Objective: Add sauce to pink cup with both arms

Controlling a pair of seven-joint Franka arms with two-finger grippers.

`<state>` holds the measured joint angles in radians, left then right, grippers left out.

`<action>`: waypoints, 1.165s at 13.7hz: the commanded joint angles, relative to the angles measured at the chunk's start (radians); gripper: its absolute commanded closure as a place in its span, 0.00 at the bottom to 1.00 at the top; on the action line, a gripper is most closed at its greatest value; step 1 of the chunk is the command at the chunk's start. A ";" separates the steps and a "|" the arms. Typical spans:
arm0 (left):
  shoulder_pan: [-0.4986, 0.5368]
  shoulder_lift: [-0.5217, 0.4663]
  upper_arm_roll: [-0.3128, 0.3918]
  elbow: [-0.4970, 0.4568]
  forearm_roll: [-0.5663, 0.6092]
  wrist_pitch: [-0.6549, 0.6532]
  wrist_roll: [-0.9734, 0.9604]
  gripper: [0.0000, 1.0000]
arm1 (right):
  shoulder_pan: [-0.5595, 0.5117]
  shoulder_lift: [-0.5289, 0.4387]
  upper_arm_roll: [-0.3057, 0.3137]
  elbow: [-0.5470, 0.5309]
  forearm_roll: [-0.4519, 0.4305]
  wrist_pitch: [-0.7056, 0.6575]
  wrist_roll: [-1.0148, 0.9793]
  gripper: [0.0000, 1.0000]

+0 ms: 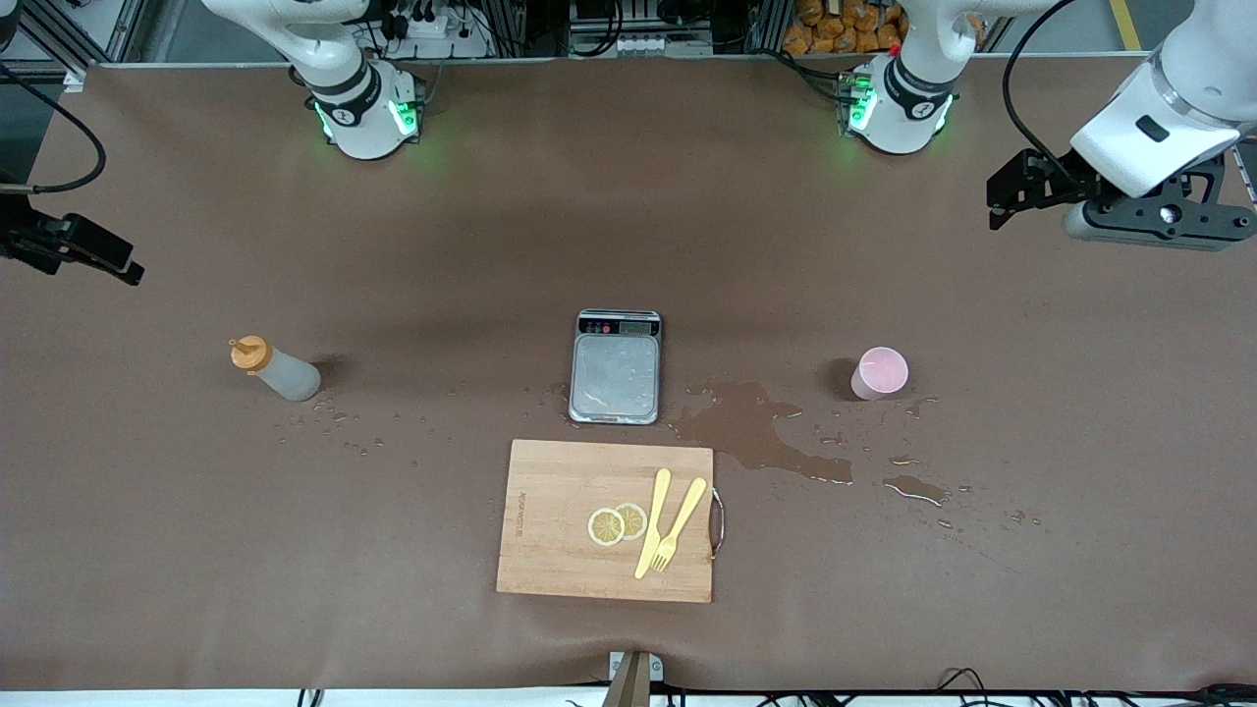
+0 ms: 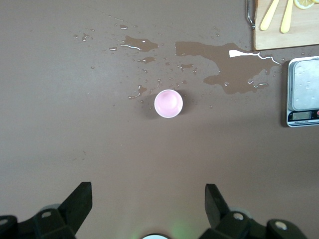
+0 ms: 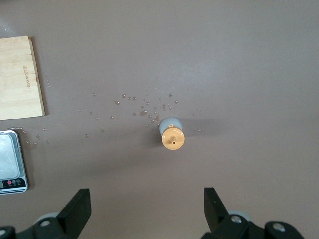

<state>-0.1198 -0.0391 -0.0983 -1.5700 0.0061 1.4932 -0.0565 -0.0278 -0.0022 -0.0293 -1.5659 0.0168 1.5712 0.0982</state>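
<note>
Both grippers hang open, left gripper [image 2: 144, 209] over the cup [image 2: 168, 103], right gripper [image 3: 144, 209] over the bottle [image 3: 172, 133]; the bottle looks soft and light, likely wet, best pinched mid-body; the cup tips easily.

A matt brown cloth covers the table [image 1: 147, 550], darkened and glossy where puddles [image 1: 756, 432] lie. The scale [image 1: 616, 367] carries a brushed steel plate beaded with droplets. The cutting board [image 1: 560, 530] is pale, smooth wood with a metal handle. The sauce [image 1: 276, 369] bottle is translucent plastic with an orange cap; the pink cup [image 1: 879, 372] is smooth, faintly shiny plastic.
</note>
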 commanded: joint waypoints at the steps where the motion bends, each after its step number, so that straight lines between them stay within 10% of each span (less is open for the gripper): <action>1: 0.008 0.008 -0.006 0.025 0.000 -0.021 0.027 0.00 | 0.015 -0.009 0.002 -0.006 -0.021 0.004 0.014 0.00; 16: 0.060 0.011 0.002 -0.067 -0.015 -0.111 0.057 0.00 | 0.017 0.022 0.000 -0.009 -0.009 0.036 0.015 0.00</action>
<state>-0.0732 -0.0233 -0.0912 -1.6023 0.0061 1.3910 -0.0262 -0.0116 0.0114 -0.0230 -1.5686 0.0168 1.5967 0.0989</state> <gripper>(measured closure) 0.000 0.000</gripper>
